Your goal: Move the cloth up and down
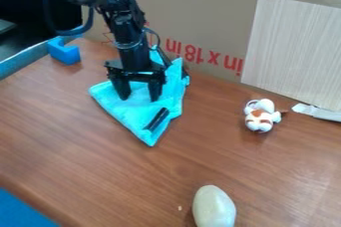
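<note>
The black gripper [139, 96] hangs down over the upper left of the table, with its two fingers apart and their tips at the cloth. Under and around it lies the turquoise cloth [128, 114], roughly triangular, with one corner pointing toward the camera. Behind the gripper, part of the cloth rises near the cardboard, partly hidden by the arm. A short black strip [157, 119] lies on the cloth's right front part. Whether the fingertips touch the cloth, I cannot tell.
A blue block [64, 51] sits at the table's back left. A brown-and-white plush toy [260, 115] lies right of the cloth, and a pale egg-shaped object [214, 207] is at the front. Cardboard [200, 27] stands along the back of the wooden table [86, 156].
</note>
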`<state>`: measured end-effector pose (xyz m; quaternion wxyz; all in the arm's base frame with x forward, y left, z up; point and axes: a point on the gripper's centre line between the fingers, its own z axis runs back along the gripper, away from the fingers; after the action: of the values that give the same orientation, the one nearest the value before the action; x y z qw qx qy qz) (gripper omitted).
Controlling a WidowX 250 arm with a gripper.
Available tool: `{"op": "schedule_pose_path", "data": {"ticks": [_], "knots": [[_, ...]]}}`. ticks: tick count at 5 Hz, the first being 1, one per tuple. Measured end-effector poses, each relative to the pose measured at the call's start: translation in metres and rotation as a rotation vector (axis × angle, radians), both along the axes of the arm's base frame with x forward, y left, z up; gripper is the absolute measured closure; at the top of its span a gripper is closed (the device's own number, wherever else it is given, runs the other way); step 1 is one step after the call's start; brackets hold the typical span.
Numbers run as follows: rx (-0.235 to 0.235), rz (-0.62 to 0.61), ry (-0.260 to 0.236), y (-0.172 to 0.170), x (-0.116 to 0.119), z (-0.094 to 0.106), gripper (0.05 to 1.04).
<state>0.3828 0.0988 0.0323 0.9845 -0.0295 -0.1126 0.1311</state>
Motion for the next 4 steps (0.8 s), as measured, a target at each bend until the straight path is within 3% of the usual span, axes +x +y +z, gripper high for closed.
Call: {"op": "schedule_pose_path", "data": {"ticks": [2, 3, 4], "knots": [[-0.030, 0.062, 0.017, -0.001, 0.037, 0.002, 0.082], [-0.036, 0.059, 0.010, -0.002, 0.039, 0.003, 0.082], [-0.031, 0.026, 0.017, -0.006, 0.024, -0.005, 0.083]]}}
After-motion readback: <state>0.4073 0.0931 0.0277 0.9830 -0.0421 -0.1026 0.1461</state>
